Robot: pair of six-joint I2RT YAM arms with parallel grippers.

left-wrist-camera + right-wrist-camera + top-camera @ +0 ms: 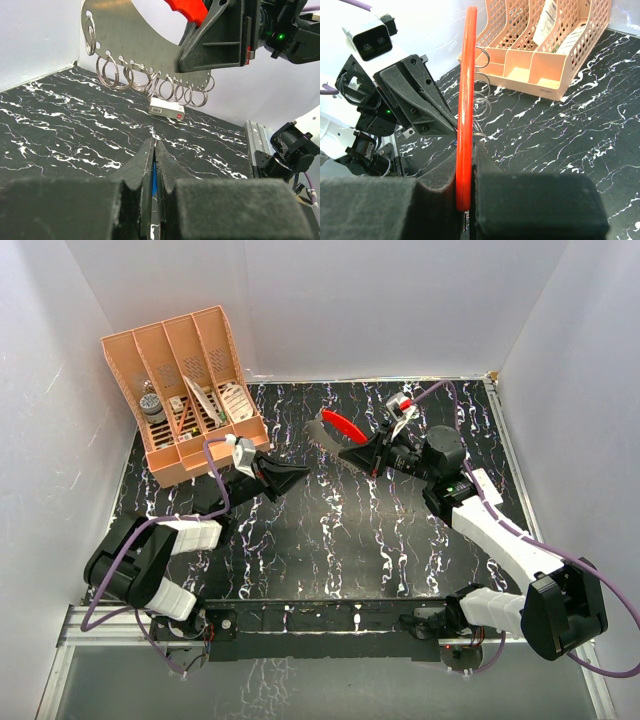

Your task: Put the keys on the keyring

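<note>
No word or number can be read anywhere. The small white box (167, 108) lying on the marbled table (60, 130) carries a pale label with dark print and a red mark, too small to read. The peach organizer (540, 75) has a tiny dark mark low on its front wall, also illegible. The printed packets (547, 20) standing in its slots are blurred.

Left fingers (285, 478) and right fingers (370, 452) both pinched closed.
Both angled inward, tips pointing at each other, near but apart.
</note>
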